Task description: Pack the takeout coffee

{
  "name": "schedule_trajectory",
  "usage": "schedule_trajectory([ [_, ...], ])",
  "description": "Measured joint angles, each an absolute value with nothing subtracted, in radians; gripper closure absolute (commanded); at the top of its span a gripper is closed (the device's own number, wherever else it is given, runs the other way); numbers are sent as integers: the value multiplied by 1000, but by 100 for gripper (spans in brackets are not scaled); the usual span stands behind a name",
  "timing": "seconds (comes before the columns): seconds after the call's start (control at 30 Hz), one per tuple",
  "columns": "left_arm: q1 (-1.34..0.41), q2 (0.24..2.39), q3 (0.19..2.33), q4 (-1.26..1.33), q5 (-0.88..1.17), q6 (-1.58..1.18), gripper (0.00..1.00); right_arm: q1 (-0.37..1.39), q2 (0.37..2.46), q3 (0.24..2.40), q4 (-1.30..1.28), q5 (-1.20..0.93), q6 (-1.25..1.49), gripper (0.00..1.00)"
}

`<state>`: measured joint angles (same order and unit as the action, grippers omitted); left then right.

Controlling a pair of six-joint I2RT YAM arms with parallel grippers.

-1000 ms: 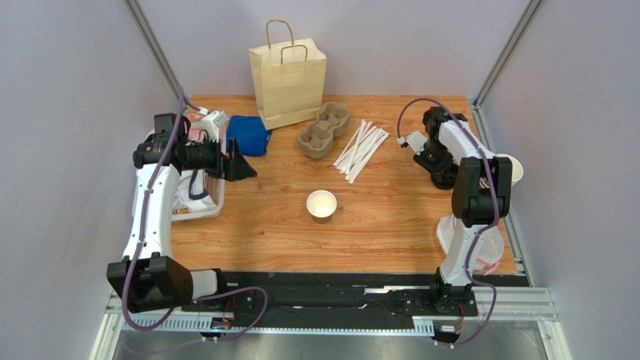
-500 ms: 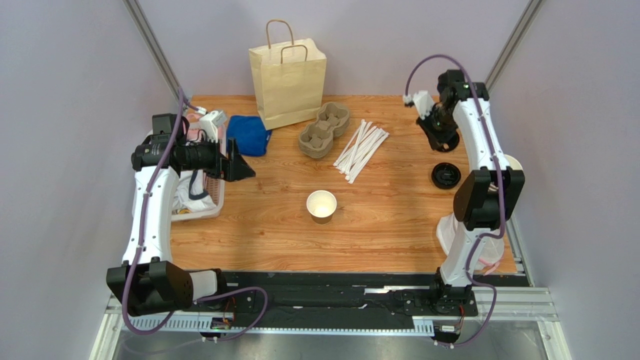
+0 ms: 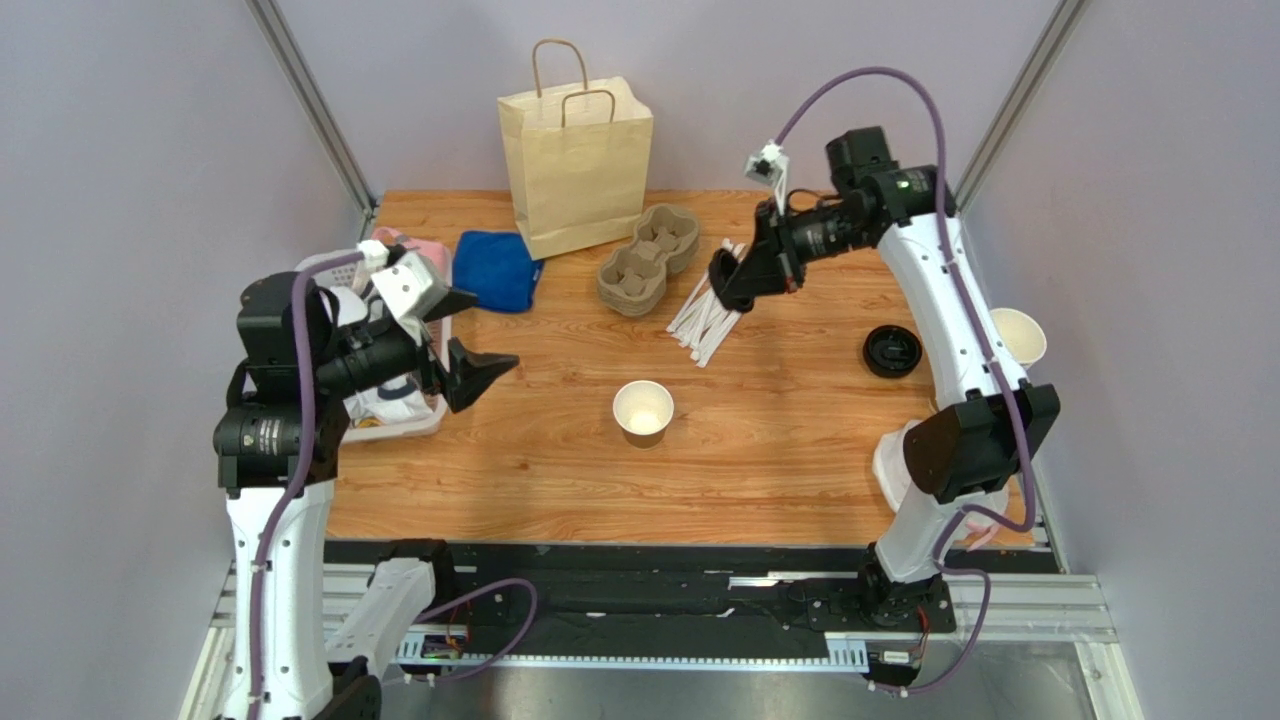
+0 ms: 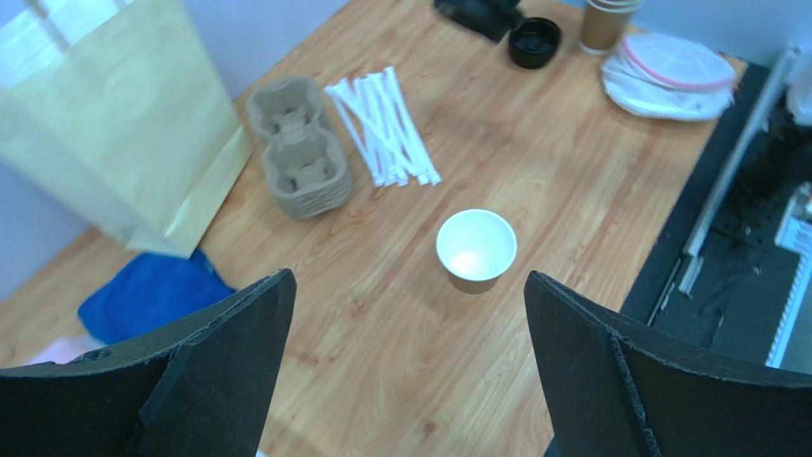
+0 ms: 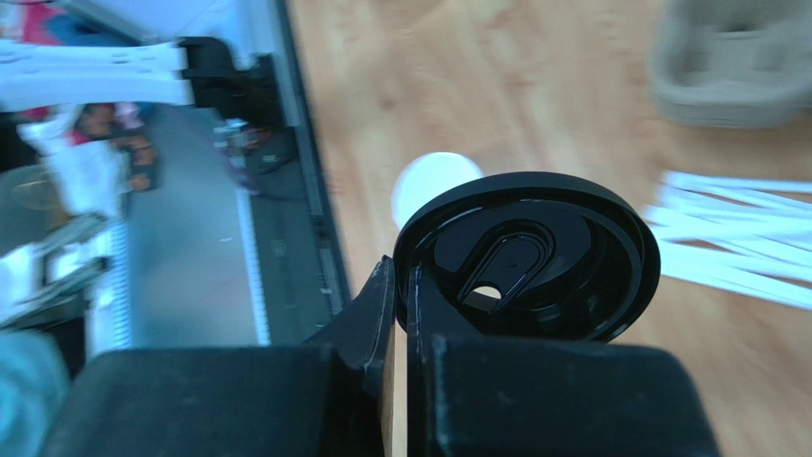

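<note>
Pinching one black lid [image 5: 534, 257] by its rim: my right pincer [image 5: 400, 286], pressed together, aloft near the white straws [image 3: 706, 323]. My left pincer [image 4: 408, 281]: spread wide, holding nothing. Paper cup [image 3: 643, 408]: upright, open-topped, mid-table, well apart from the paper bag [image 3: 577, 158]. Second lid [image 3: 891, 351]: flat, far right.

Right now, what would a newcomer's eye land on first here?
The right gripper, hovering above the straws, pinches a black lid by its rim. A lidless paper cup stands alone mid-table, and a tall paper bag stands at the far edge.
</note>
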<state>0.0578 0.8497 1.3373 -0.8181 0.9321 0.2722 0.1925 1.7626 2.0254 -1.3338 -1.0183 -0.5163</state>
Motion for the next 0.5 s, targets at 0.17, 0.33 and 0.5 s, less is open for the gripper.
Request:
schedule_trajectory([
  [0.17, -204, 835, 1293, -818, 874, 469, 5, 332, 1764, 1862, -1348, -1169, -506, 100],
  [0.33, -423, 846, 1262, -818, 807, 694, 8, 454, 1760, 1809, -1351, -1240, -512, 100],
  [0.5, -538, 860, 1222, -818, 782, 905, 7, 551, 1723, 1769, -1350, -1281, -528, 100],
])
